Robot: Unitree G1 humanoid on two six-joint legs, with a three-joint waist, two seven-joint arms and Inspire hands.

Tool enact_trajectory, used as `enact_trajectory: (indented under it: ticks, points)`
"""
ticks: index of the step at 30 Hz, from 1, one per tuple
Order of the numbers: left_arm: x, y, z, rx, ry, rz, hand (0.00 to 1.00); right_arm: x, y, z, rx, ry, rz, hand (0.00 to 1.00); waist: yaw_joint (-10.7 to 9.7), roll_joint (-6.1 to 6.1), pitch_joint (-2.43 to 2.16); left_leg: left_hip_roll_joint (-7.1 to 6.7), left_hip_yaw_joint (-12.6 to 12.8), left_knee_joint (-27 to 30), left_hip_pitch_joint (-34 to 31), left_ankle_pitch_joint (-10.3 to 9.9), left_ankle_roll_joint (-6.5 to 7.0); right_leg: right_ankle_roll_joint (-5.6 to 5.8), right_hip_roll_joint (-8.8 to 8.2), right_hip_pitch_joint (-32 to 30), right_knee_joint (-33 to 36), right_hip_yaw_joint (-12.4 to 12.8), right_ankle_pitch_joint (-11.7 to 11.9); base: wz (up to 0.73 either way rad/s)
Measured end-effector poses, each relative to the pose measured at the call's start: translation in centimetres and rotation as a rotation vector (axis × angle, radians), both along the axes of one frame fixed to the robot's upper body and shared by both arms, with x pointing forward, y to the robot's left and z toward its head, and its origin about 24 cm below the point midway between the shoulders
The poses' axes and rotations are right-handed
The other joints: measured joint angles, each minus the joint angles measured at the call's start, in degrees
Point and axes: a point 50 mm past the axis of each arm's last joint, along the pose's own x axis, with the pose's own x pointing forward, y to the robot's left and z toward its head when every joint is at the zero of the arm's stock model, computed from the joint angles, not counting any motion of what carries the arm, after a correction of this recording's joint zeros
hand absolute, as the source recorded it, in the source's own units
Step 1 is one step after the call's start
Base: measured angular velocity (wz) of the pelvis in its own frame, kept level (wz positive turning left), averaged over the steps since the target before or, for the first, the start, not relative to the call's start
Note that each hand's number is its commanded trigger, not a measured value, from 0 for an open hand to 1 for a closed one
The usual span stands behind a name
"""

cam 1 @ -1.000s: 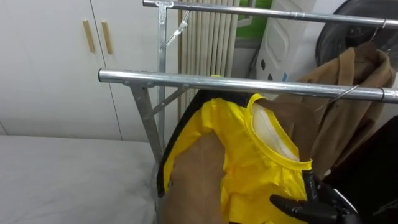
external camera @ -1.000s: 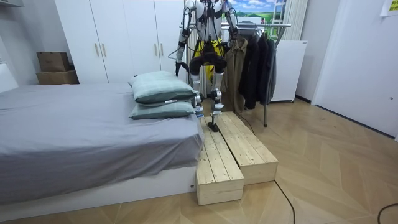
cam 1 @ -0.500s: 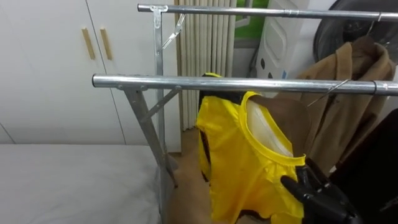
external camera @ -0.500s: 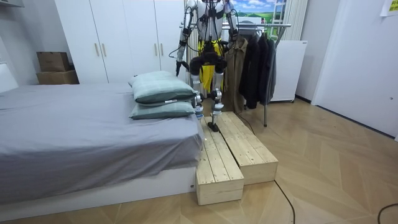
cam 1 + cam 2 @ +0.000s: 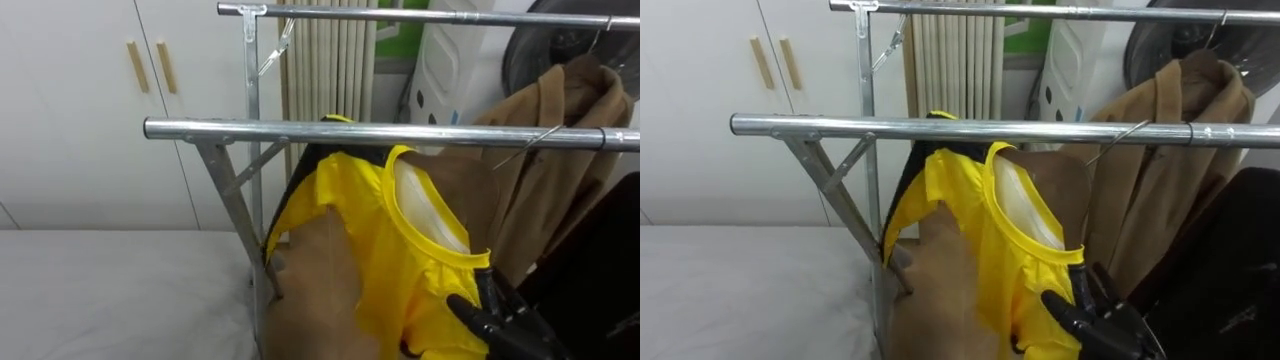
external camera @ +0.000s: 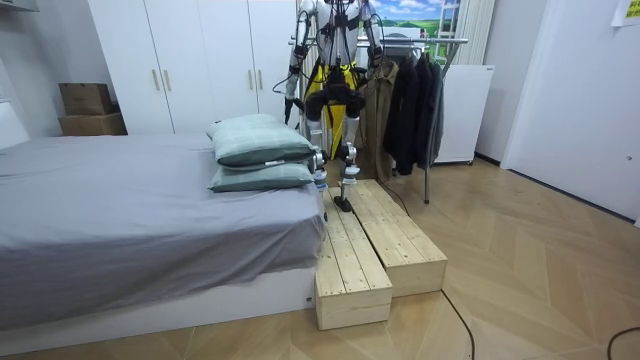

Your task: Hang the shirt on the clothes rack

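Left eye view: right hand (image 5: 495, 322) open at yellow garment (image 5: 400, 250).

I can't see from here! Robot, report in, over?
Right hand open at yellow shirt. Shirt up at front rail, hooked or not unclear. Brown coat hangs close alongside. Left hand low at side.

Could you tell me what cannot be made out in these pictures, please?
Yellow garment top: hidden behind the rail, eye views.
Right hand: cut by the eye views' lower edge, hold unclear.
Left hand: too small, room view.
Tan shape before the garment: blurred, eye views.
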Motion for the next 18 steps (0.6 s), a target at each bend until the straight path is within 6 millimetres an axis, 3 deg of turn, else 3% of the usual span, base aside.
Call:
enact_trajectory:
  ticks: [7,12,15,18]
  points:
    - [0.2,-0.5,0.0,-0.008,-0.024,-0.025,0.0,-1.4,0.1,-1.8,-0.079,0.079,0.015,0.0,-0.22,-0.14,-0.12,0.0,-0.15,0.03,0.1,0.0,0.0,-0.01,-0.07,0.31,-0.15,-0.03,0.03,0.03]
    - [-0.3,-0.4,-0.2,-0.01,-0.021,-0.023,0.0,-4.9,0.2,-5.5,-0.095,0.293,0.016,0.0,0.12,-0.35,0.05,-0.04,-0.09,-0.05,0.07,0.0,0.0,0.03,-0.06,0.16,0.01,0.17,0.0,0.0]
    - [-0.4,-0.5,-0.3,-0.015,-0.017,-0.026,0.0,-5.7,0.2,-6.2,-0.106,0.343,0.026,0.0,0.21,-0.65,0.15,-0.07,0.02,-0.05,-0.11,0.0,0.0,0.07,-0.04,-0.12,0.1,0.23,-0.02,0.0]
    - [-0.6,-0.4,-0.3,-0.017,-0.013,-0.025,0.0,-7.0,0.1,-7.1,-0.143,0.411,0.066,0.0,0.03,-1.08,-0.16,-0.05,-0.03,-0.06,0.19,0.0,0.0,0.09,-0.1,0.41,-0.27,0.06,-0.03,0.03]
